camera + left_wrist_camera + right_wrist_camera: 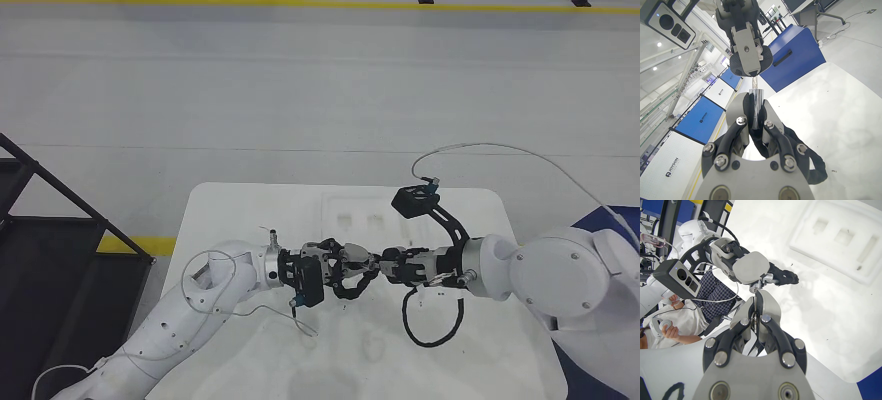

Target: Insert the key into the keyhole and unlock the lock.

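Observation:
The lock is a chrome cylinder point(758, 102) on a black fabric-covered cable point(815, 170). My left gripper point(753, 98) is shut on the cylinder, held above the white table point(250, 220). My right gripper point(757, 298) is shut on the key point(755, 306), which has a silver metal head point(766, 56). The silver blade point(754, 83) runs straight into the cylinder's end face, with a short length still showing. In the top view the left gripper point(335, 268) and right gripper point(385, 268) meet tip to tip over the table's middle, and the cable point(352, 290) hangs below them.
A white foam tray point(838, 241) with several shallow recesses lies on the table behind the grippers. A black hose loop point(430, 335) hangs from the right arm. A black rack point(50, 260) stands left of the table and a blue cabinet point(795, 56) beyond it.

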Action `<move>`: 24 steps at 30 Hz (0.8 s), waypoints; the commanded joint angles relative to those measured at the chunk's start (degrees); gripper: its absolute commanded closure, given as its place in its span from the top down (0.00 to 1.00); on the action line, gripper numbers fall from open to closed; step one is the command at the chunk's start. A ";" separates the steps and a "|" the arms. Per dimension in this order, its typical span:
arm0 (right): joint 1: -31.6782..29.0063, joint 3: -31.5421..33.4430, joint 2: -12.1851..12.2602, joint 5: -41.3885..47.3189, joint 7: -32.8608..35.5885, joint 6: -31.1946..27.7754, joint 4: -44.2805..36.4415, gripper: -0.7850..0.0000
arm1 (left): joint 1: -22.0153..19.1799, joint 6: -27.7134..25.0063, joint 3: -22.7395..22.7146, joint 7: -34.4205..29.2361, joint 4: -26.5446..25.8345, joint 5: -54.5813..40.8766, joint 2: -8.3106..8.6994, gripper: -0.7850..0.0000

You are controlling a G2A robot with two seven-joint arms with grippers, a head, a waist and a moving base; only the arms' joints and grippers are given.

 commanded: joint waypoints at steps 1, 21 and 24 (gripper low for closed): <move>0.24 -0.29 0.16 0.43 -0.11 0.11 -0.07 0.00 | -0.02 -0.26 0.04 -0.05 0.09 -0.16 -0.05 0.00; 2.76 -3.36 1.70 0.81 -1.58 1.59 -0.16 0.00 | -0.10 -1.44 -0.01 0.25 0.34 -0.55 -0.41 0.00; 3.13 -3.76 1.91 0.98 -1.64 1.64 -0.24 0.00 | -0.06 -1.79 -0.15 0.36 0.43 -0.88 -0.43 0.00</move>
